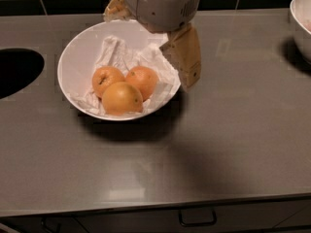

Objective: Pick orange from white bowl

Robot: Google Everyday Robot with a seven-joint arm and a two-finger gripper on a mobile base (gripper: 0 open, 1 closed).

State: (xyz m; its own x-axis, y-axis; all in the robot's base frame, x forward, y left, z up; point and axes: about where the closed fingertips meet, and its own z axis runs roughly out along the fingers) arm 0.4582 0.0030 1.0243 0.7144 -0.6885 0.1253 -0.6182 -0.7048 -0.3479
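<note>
The white bowl (77, 47) stands on the grey counter, lined with crumpled white paper, with three oranges in it. The orange (107, 80) with the dark stem dimple lies at the left of the group. A larger, paler one (121, 98) is in front and a deeper-orange one (142, 80) is at the right. My gripper (153, 45) hangs over the bowl's back right part, above the oranges. It is open and empty. One tan finger (187, 57) reaches down past the right rim; the other (115, 8) shows at the back rim.
A dark round opening (14, 72) is cut in the counter at the left. A second white bowl (301, 23) stands at the right edge. A dark tiled wall runs behind. The counter's front edge, with a drawer handle (197, 220), is at the bottom.
</note>
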